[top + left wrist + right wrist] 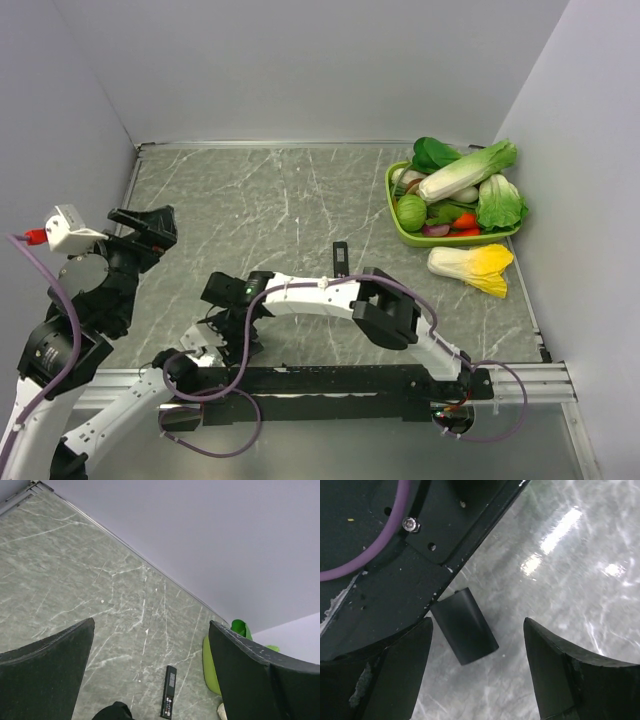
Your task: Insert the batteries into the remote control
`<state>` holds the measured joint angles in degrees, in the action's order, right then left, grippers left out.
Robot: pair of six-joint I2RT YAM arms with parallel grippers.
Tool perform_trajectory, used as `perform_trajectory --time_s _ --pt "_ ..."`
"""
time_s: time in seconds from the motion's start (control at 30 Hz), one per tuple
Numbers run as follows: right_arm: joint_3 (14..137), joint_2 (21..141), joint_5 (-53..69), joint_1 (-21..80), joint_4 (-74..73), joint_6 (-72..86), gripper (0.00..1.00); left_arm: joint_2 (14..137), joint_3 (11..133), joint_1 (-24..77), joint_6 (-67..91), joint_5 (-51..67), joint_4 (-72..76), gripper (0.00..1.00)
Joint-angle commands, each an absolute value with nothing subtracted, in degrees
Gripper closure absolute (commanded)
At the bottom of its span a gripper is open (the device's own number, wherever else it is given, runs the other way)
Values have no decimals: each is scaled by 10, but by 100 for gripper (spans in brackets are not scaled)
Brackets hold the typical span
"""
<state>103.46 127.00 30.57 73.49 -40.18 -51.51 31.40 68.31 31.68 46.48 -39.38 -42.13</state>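
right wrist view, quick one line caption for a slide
Right claw open over a small black cover piece lying on the marbled table beside the black base rail.

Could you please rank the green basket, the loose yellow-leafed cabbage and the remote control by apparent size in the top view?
1. green basket
2. yellow-leafed cabbage
3. remote control
None sits much nearer the camera, so the order holds.
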Motion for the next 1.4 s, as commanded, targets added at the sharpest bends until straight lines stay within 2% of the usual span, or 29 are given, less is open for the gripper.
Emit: perform_trajectory --time_s 0.0,0.2,0.43,0.57,0.7,1.0,1.37 --pt "1073 1293 294 741 -443 -547 21 328 671 316 441 -369 -394 1" --pt "1053 1307 264 741 -449 -552 23 329 653 316 446 -361 -387 0" --pt "1014 1306 210 743 -420 -553 36 330 643 316 459 -359 -388 1" --pt "980 1291 185 744 -408 -541 46 330 635 316 467 -359 -388 1" --pt "935 1259 183 739 -397 -514 61 330 627 316 471 -359 -381 1" --pt "832 1168 147 679 -410 -324 65 341 591 316 491 -344 -356 1" --pt "698 1049 79 548 -467 -50 68 360 555 316 504 -346 -317 1"
